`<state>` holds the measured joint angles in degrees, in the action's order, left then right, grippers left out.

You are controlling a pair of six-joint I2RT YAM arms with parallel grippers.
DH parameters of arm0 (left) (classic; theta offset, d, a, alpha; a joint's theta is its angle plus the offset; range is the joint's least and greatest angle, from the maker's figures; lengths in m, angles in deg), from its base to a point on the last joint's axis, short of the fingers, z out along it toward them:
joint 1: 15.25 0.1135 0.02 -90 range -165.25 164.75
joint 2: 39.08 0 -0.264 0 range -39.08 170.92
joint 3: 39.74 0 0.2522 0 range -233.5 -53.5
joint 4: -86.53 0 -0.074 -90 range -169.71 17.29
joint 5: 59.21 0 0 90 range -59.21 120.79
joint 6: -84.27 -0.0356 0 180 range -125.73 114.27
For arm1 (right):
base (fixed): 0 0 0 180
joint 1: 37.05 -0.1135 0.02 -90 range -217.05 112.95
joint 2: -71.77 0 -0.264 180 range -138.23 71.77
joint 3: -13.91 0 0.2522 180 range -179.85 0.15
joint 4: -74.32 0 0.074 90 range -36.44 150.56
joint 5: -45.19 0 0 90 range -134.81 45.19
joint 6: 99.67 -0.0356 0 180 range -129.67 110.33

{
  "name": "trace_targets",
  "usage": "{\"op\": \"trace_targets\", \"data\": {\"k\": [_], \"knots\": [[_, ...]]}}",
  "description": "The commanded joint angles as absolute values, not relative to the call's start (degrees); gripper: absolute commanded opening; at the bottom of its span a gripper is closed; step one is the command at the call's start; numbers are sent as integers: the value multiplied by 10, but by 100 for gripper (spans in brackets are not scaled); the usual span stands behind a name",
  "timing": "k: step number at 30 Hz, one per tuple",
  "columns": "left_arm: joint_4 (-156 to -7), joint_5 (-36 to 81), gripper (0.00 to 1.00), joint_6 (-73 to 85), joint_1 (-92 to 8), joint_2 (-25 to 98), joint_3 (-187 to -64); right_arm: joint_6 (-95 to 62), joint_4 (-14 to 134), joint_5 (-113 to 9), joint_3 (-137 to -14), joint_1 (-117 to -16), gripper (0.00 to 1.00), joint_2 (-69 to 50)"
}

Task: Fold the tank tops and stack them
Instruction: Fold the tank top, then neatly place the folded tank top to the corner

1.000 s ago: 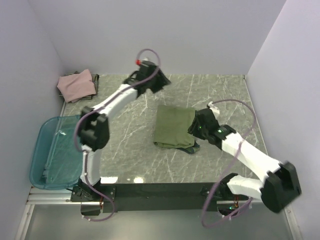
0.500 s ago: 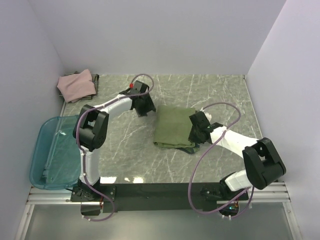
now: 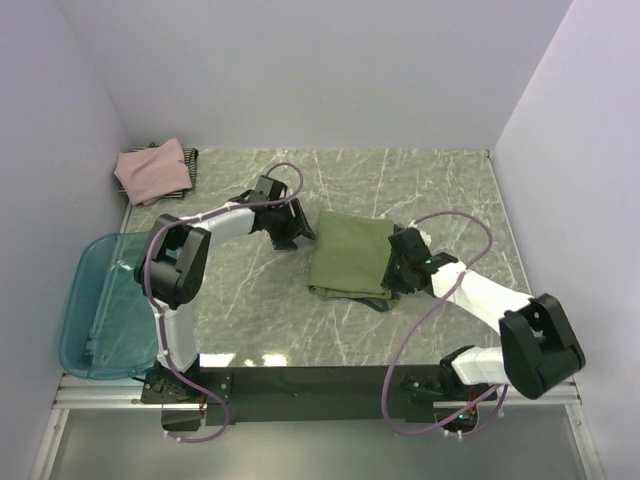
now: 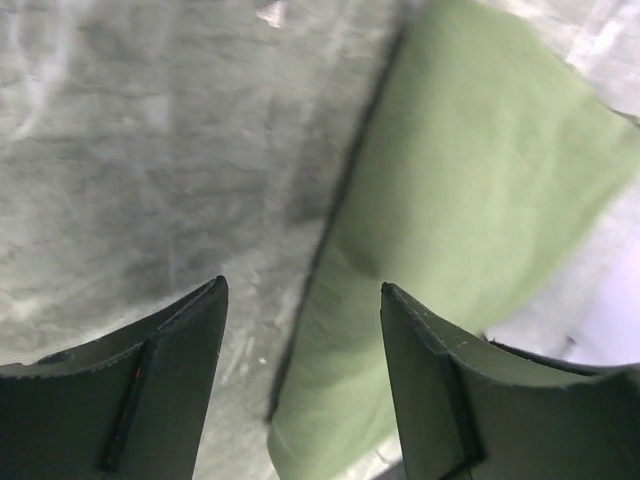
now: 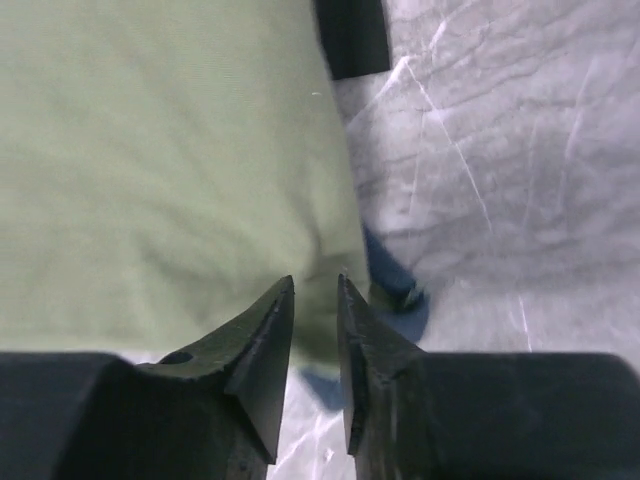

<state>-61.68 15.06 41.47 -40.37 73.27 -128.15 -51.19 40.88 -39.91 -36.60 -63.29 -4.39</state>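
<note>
Lying folded into a rough rectangle, the olive-green tank top (image 3: 345, 255) is sitting near the middle of the grey marbled desk (image 3: 440, 190). A strip of its navy trim (image 3: 378, 298) is peeking out at its lower right corner.

The left tool (image 3: 298, 232) is reaching in from the left and hanging low just beside the cloth's upper left edge. In the left wrist view its fingers (image 4: 180, 350) are standing wide apart with nothing between them. The green cloth's long edge is running up the frame from the gap, and bare desk is filling the left half.

The right tool (image 3: 393, 263) is sitting at the garment's right edge, over the cloth. In the right wrist view its two fingertips are drawn almost together, leaving only a thin slit. They are pointing at the edge of the green cloth, where the fabric is puckering slightly. I cannot tell whether cloth is pinched between them. Blue trim is showing just right of the tips.

At the upper left of the top view, the dusty-pink tank top (image 3: 150, 172) is lying crumpled on the dark striped one (image 3: 190, 160), well apart from the green one. The teal bin (image 3: 75, 300) is sitting at the left edge.
</note>
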Motion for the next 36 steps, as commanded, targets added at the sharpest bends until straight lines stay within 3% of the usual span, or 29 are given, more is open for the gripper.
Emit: {"op": "trace_targets", "data": {"k": [1, 6, 11, 19, 24, 36], "knots": [[-678, 74, 68, 410, -378, 686, -1258, -502, 351, -383, -424, -626, 32, 8], [-728, 13, 70, 418, -368, 681, -1222, -476, 345, -408, -511, -598, 34, -20], [-709, -11, 70, 408, -368, 713, -1231, -462, 367, -446, -618, -568, 33, -135], [-671, -1, 69, 391, -377, 756, -1252, -450, 399, -514, -663, -487, 26, -304], [-641, 34, 69, 386, -390, 780, -1274, -453, 432, -530, -619, -443, 25, -320], [-583, 99, 66, 389, -417, 826, -1332, -445, 418, -528, -626, -445, 26, -269]]}}
